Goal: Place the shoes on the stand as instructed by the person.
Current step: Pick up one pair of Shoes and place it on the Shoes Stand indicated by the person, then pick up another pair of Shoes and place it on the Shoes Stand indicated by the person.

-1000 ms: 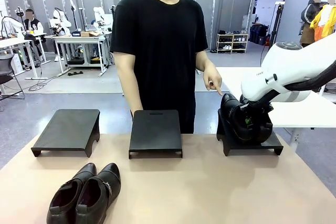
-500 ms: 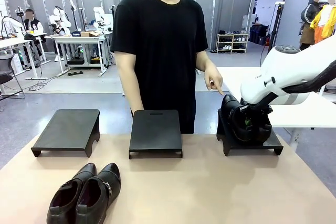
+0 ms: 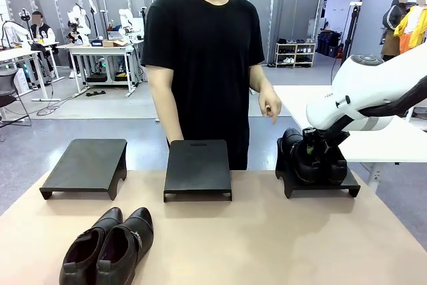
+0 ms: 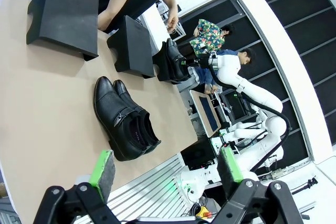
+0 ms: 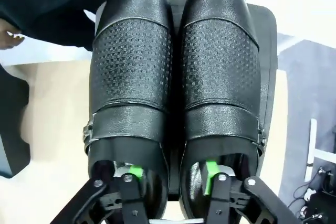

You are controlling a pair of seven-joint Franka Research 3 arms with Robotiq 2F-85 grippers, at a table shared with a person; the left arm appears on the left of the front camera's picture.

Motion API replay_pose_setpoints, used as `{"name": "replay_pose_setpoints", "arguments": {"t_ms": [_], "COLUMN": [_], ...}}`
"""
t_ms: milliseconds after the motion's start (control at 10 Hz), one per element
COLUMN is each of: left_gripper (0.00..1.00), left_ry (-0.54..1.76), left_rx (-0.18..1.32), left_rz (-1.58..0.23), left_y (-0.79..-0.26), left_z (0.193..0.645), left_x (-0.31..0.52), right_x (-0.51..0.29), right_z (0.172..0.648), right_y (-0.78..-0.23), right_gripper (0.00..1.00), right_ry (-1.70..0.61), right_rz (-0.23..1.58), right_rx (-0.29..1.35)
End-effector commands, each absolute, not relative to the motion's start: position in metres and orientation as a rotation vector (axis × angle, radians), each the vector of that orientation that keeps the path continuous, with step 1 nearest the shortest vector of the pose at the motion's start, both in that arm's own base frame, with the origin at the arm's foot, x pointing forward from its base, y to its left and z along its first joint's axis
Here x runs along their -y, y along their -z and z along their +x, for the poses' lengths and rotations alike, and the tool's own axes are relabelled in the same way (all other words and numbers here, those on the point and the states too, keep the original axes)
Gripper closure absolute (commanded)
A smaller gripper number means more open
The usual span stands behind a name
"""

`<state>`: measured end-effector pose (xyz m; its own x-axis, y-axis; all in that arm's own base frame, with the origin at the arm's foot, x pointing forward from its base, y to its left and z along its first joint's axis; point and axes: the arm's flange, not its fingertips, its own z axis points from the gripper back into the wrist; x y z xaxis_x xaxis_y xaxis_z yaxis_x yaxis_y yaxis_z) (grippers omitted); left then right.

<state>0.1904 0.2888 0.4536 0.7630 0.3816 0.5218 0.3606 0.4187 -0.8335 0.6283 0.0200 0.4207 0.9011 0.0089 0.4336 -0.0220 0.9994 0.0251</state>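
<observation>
One pair of glossy black shoes (image 3: pixel 308 157) lies flat on the right black stand (image 3: pixel 347 188), toes toward the person (image 3: pixel 203 51). My right gripper (image 5: pixel 172 174) is part open at this pair (image 5: pixel 176 72), one green-padded finger inside each shoe. The person's hand (image 3: pixel 270 106) hangs just above and left of that stand, a finger pointing down. The second pair (image 3: pixel 107 245) rests on the table at the near left, also in the left wrist view (image 4: pixel 123 119). My left gripper (image 4: pixel 165 166) is open with nothing between its fingers, well above the table.
Two bare black stands sit along the far side of the table: the left one (image 3: pixel 87 163) and the middle one (image 3: pixel 197 165). The tan tabletop (image 3: pixel 267 238) lies between them and the near pair. A white table (image 3: pixel 393 141) stands behind the right arm.
The right gripper has lowered the tilted pair until it lies flat on the right stand. The person's pointing hand is still in about the same spot.
</observation>
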Motion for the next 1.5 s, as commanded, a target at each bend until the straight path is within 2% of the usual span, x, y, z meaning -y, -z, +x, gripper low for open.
{"name": "replay_pose_setpoints", "arguments": {"t_ms": [0, 100, 200, 300, 1400], "left_gripper": [0.0, 0.0, 0.0, 0.0, 0.0], "left_ry": [0.005, 0.005, 0.005, 0.005, 0.005], "left_rx": [0.766, 0.766, 0.766, 0.766, 0.766], "left_rz": [-1.18, -1.18, -1.18, -1.18, -1.18], "left_y": [-0.454, -0.454, -0.454, -0.454, -0.454], "left_z": [0.19, 0.19, 0.19, 0.19, 0.19], "left_x": [-0.291, -0.291, -0.291, -0.291, -0.291], "right_x": [-0.024, -0.024, -0.024, -0.024, -0.02], "right_z": [0.619, 0.613, 0.609, 0.607, 0.617], "right_y": [-0.425, -0.43, -0.431, -0.432, -0.433], "right_gripper": [0.0, 0.0, 0.05, 0.0, 0.0], "right_ry": [0.03, 0.033, 0.035, 0.04, 0.003], "right_rz": [0.025, 0.04, 0.046, 0.049, 0.036], "right_rx": [0.465, 0.466, 0.473, 0.477, 0.461]}}
